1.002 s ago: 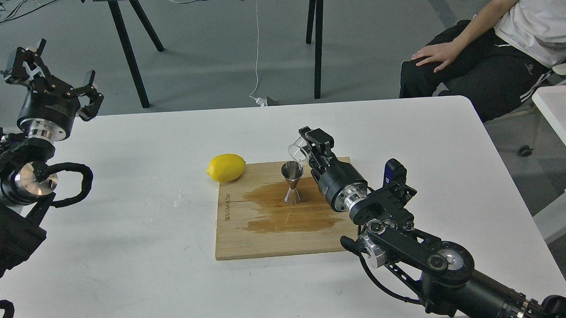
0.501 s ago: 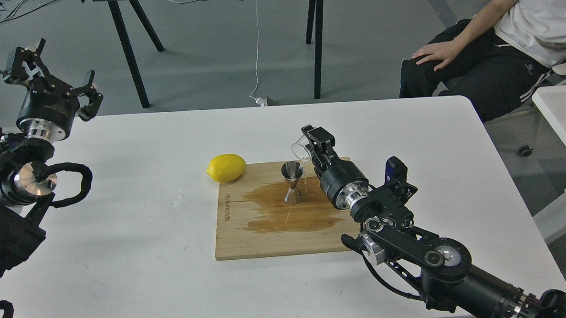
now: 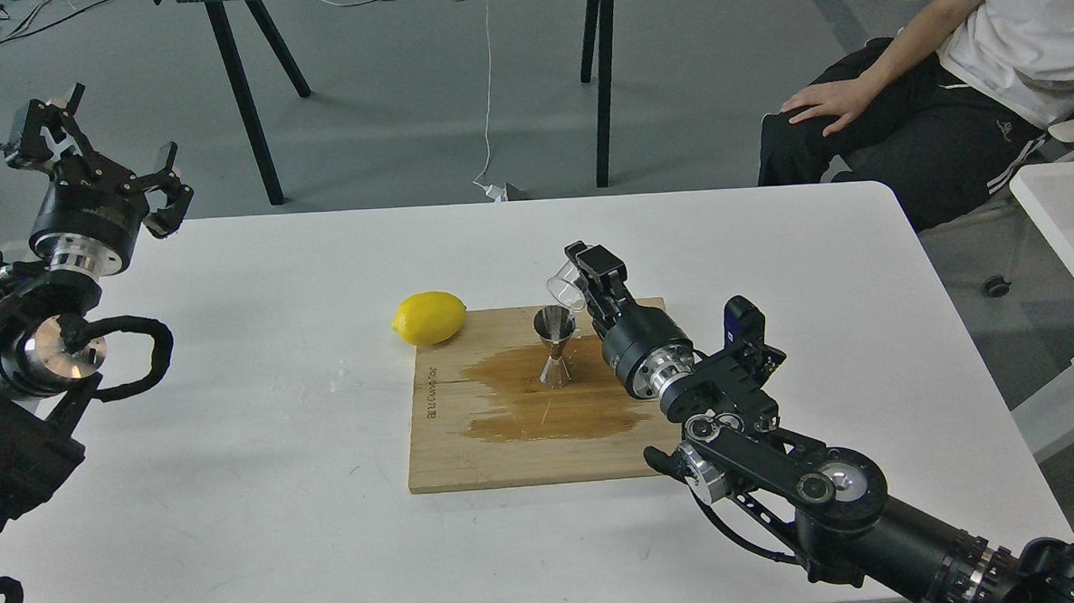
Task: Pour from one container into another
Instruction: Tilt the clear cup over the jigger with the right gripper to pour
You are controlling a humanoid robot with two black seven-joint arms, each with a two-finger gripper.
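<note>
1. The right gripper (image 3: pixel 581 272) is clamped on the clear glass cup (image 3: pixel 563 288), which is tilted with its mouth to the left.
2. The cup hangs just above and to the right of the steel jigger (image 3: pixel 554 347).
3. The jigger stands upright on the wet wooden board (image 3: pixel 471 449).
4. The left gripper (image 3: pixel 86 153), fingers apart, is raised at the far left.
</note>
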